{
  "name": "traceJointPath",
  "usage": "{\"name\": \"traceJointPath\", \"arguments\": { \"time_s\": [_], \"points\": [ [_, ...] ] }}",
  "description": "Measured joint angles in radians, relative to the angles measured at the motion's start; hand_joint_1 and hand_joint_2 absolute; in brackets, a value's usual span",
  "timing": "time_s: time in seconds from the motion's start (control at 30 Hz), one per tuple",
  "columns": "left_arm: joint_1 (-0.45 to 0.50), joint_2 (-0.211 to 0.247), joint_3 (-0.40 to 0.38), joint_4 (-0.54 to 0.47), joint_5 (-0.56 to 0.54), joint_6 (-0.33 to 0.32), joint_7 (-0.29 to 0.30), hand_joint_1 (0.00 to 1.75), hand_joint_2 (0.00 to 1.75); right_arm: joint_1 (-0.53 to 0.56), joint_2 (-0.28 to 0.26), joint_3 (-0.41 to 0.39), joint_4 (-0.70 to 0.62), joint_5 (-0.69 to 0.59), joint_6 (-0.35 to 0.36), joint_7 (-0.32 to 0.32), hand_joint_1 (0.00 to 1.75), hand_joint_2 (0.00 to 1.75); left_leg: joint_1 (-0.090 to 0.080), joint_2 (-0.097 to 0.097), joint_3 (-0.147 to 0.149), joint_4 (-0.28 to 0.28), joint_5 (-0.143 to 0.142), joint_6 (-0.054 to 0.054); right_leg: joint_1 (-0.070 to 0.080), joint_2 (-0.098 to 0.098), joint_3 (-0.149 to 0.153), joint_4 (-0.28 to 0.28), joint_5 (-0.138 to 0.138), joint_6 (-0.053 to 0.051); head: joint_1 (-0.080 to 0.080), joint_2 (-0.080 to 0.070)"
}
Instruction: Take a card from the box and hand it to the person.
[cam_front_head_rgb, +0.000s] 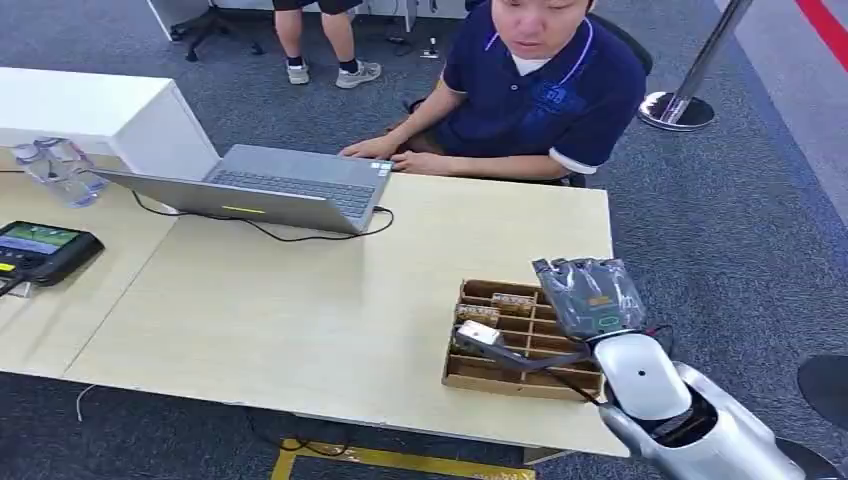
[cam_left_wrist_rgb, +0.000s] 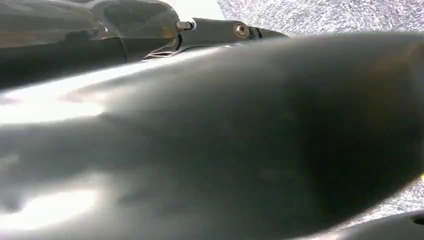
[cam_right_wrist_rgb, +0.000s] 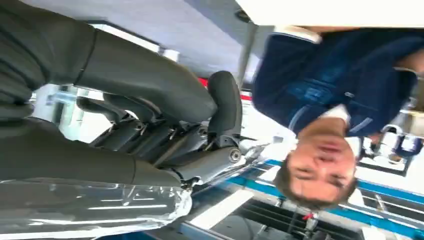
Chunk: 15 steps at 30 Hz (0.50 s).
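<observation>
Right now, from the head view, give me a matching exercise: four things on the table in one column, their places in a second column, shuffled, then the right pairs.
Things:
1. laptop
2. cardboard box
3. black tablet
4. right hand

Places:
A. at the table's left edge
B. raised above the box's far right corner
C. in front of the seated person, lid open
D. near the table's front right corner

Pairs: 1-C, 2-D, 3-A, 4-B
</observation>
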Motion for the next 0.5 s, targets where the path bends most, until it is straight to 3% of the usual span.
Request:
{"name": "traceJointPath", "arguments": {
  "time_s": [0.4, 0.5],
  "points": [
    [0.000, 0.000, 0.000, 0.000, 0.011, 0.000, -0.001, 0.00, 0.00, -0.102, -0.039, 0.054, 0.001, -0.164, 0.022, -0.011, 1.75, 1.75, 0.000, 0.000, 0.000, 0.000, 0.000, 0.000, 0.000, 0.000, 0.000, 0.000, 0.000, 0.000, 0.000, 0.000],
    [0.000, 0.001, 0.000, 0.000, 0.011, -0.002, -0.002, 0.00, 0.00, -0.112, -0.050, 0.067, 0.003, -0.300, 0.070, -0.023, 1.73, 1.75, 0.000, 0.000, 0.000, 0.000, 0.000, 0.000, 0.000, 0.000, 0.000, 0.000, 0.000, 0.000, 0.000, 0.000]
  ]
}}
